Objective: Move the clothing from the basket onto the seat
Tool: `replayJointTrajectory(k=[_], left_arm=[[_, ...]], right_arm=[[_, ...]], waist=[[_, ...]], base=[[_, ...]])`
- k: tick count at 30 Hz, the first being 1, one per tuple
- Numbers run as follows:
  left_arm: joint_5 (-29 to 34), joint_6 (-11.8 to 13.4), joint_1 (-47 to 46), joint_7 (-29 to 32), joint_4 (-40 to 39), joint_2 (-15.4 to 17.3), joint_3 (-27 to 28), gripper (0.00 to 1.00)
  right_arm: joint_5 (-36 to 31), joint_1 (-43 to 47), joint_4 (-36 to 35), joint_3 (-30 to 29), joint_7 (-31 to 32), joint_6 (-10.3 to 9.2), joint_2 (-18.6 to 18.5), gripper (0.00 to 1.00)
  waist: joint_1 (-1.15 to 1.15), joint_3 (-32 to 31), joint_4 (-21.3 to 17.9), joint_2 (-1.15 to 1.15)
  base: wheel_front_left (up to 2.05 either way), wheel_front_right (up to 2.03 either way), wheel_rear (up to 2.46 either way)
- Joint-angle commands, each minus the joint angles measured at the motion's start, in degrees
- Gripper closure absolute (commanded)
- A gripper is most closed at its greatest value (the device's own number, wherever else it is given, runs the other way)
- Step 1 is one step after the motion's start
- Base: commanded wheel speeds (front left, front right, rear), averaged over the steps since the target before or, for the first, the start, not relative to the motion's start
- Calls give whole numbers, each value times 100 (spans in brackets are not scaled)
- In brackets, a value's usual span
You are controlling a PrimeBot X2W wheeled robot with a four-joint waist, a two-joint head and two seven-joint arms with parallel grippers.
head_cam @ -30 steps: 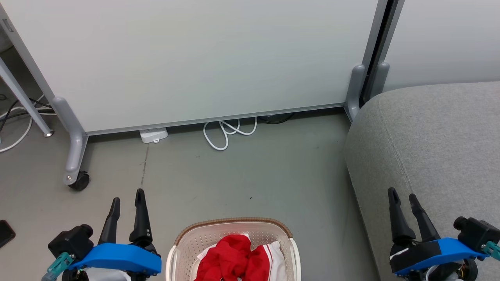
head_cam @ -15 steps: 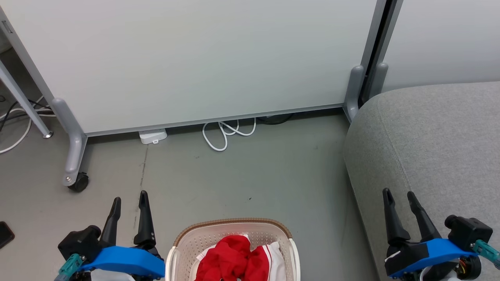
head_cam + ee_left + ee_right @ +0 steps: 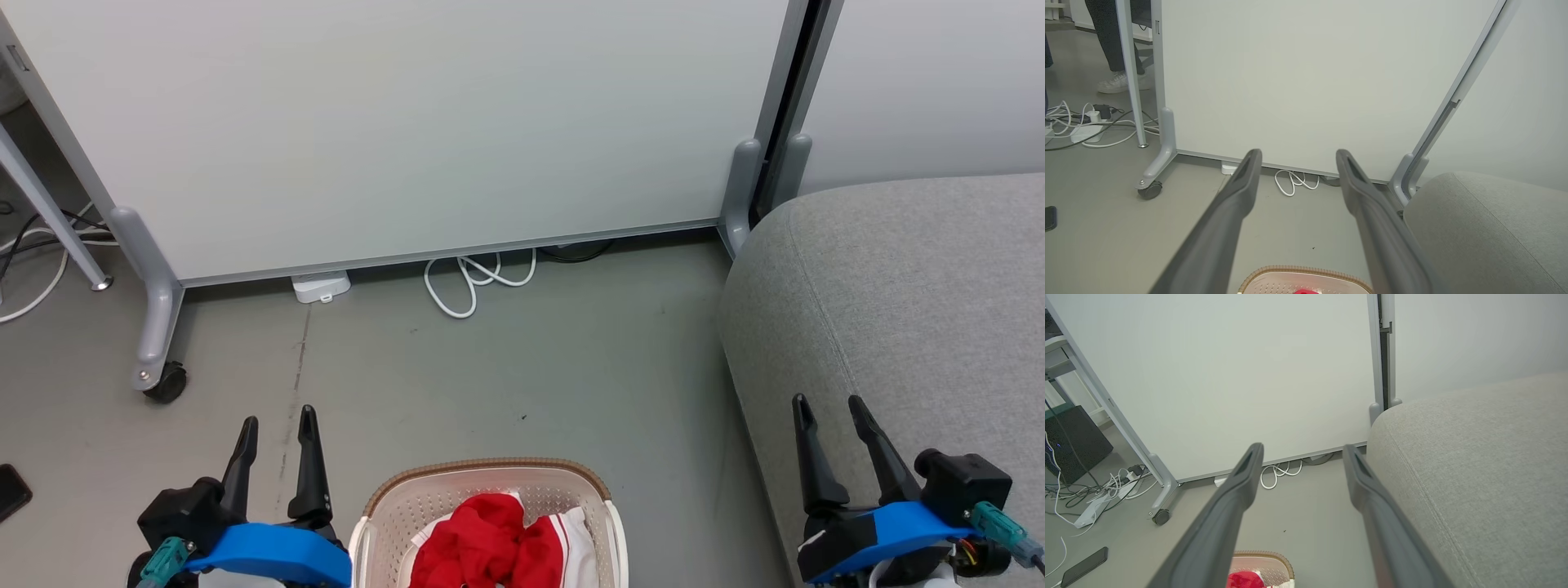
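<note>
red clothing (image 3: 490, 547) lies in the basket (image 3: 490, 472) at bottom centre, between the empty, spread-jawed left gripper (image 3: 277, 425) and right gripper (image 3: 826, 406)

The floor (image 3: 522, 367) carries the basket (image 3: 490, 467) at the near edge, with the seat (image 3: 898, 286) to its right. 1 looped white cable (image 3: 473, 282) lies farther off.

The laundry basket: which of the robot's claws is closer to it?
Left. The left claw hangs just beside the left rim of the basket; the right claw is farther off, over the edge of the sofa.
</note>
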Motion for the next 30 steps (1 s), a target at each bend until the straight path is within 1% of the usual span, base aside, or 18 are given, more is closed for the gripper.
replayJointTrajectory(k=[1,12,30], left_arm=[[109,-24,-72,-49,-16,-5,7,0],[413,-64,-72,-181,76,-73,58,0],[1132,-99,-66,-377,236,-110,-6,0]], right_arm=[[-124,-77,-13,9,-43,12,-35,0],[-629,-89,31,42,-156,13,-38,0],[-1443,-79,59,55,-340,15,-41,0]], waist=[[0,0,4,0],[0,-27,11,0],[0,-68,11,0]], base=[[0,0,0],[0,0,0],[0,0,0]])
